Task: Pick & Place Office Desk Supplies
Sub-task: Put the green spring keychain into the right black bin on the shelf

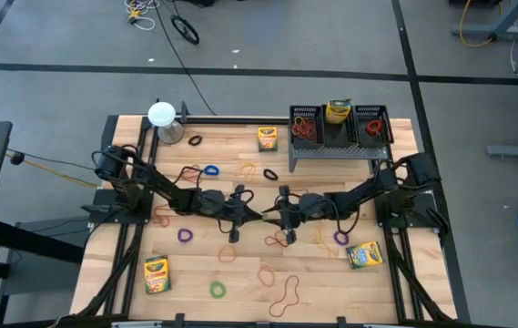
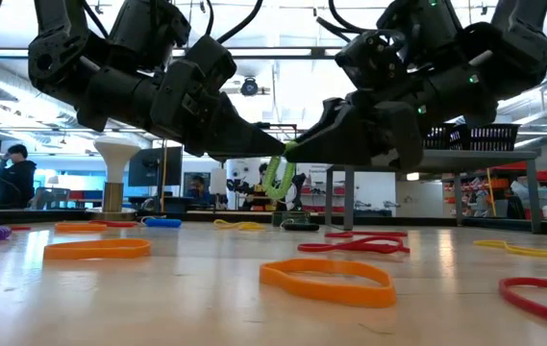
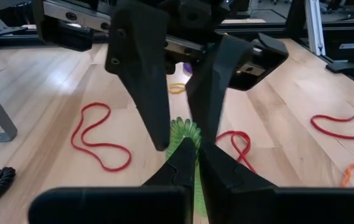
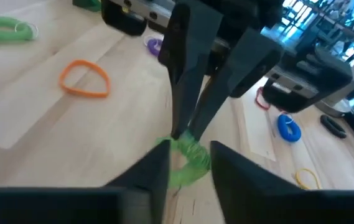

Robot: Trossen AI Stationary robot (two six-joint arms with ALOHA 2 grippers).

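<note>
A green coiled rubber band (image 2: 275, 178) hangs above the middle of the table, where my two grippers meet tip to tip. My left gripper (image 3: 195, 158) comes in from the table's left and is shut on the band. My right gripper (image 4: 189, 171) comes from the right and is open, one finger on each side of the band (image 4: 186, 158). Other loose bands lie flat on the wood: orange (image 2: 329, 281), red (image 3: 99, 140), blue (image 1: 210, 170), purple (image 1: 186, 235). Crayon boxes (image 1: 156, 274) (image 1: 364, 255) (image 1: 267, 138) lie flat on the table. My left gripper pinches the green band's upper part (image 4: 180, 140) between its two fingertips, coming nearly level from the table's left. The band hangs below the fingertips, clear of the wood. My right gripper's fingers (image 3: 142, 93) stand on both sides of the band; whether they touch it I cannot tell.
A black wire-mesh rack (image 1: 340, 150) stands at the far right, with bands and a crayon box (image 1: 338, 111) in its compartments. A white round-topped object (image 1: 161, 114) stands at the far left. Bare wood lies along the near edge between scattered bands.
</note>
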